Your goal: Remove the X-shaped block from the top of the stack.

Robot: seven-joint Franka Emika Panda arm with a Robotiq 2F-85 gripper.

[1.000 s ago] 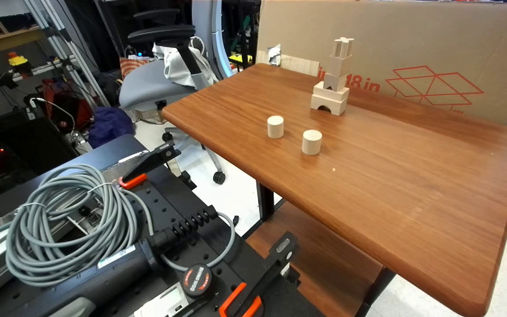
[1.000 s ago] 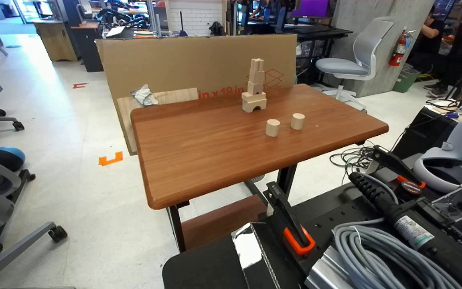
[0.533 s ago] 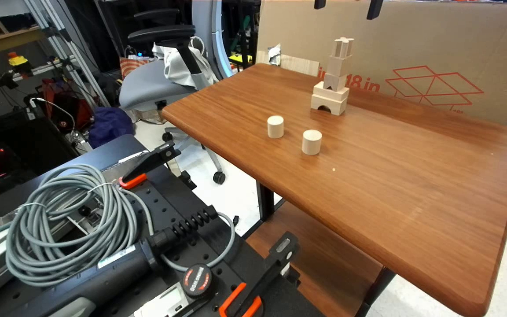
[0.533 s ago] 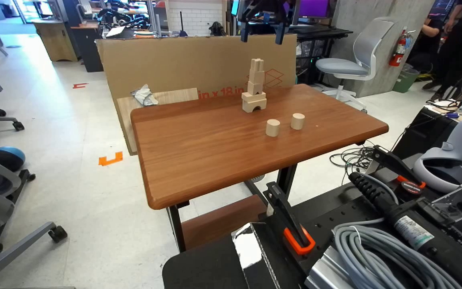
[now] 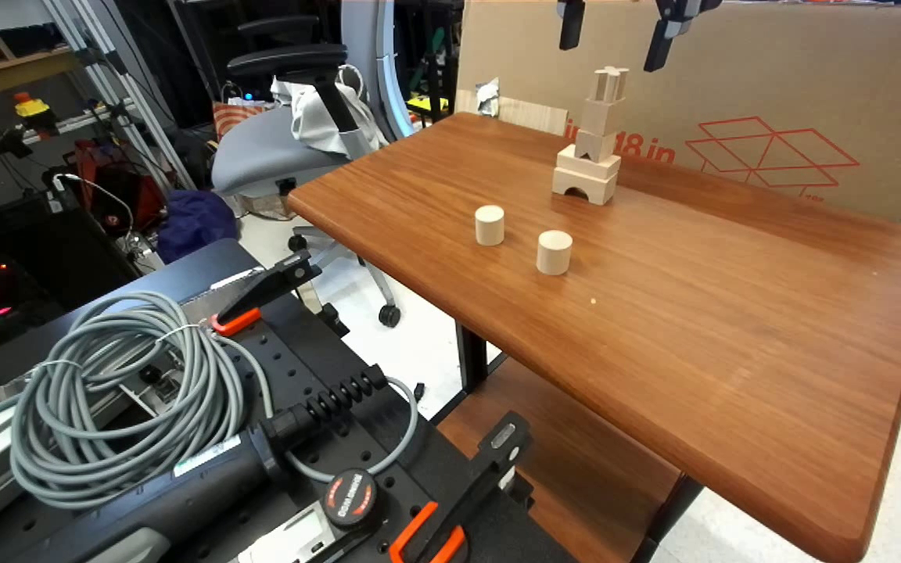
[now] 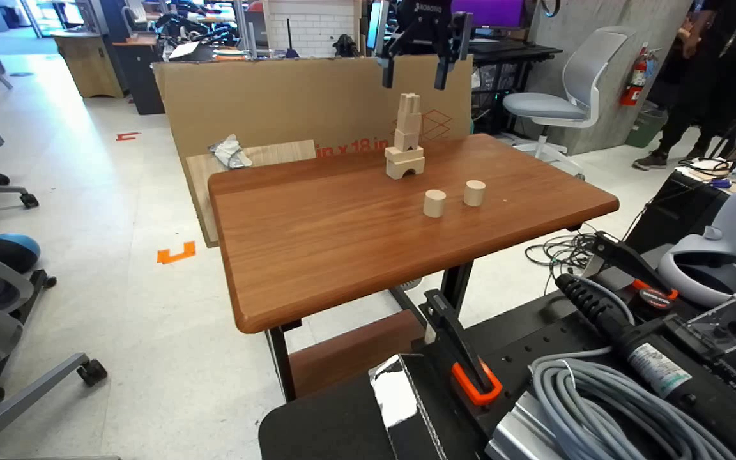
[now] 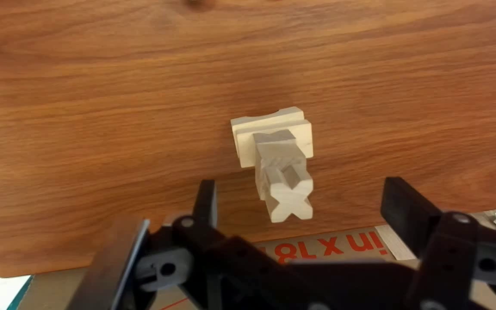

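Brown cardboard [image 5: 740, 82] behind, the pale-wood tower [image 5: 599, 119], whose pale-wood X-shaped block [image 7: 292, 199] must next be straddled, is overhung by a black gripper [image 6: 413, 86], jaws parted, seemingly for approach.

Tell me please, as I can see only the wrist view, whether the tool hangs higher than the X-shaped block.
Observer: It seems so: in an exterior view the tool ends higher in the picture than the top of the X-shaped block.
Operator: Thank you. Does anything else stand on the table?
Observer: Yes, both exterior views show two wooden cylinders standing upright, apart from the stack.
Operator: And is anyone in sight?
Observer: In an exterior view, a person in dark clothes shows in the background, at the picture's upper right.
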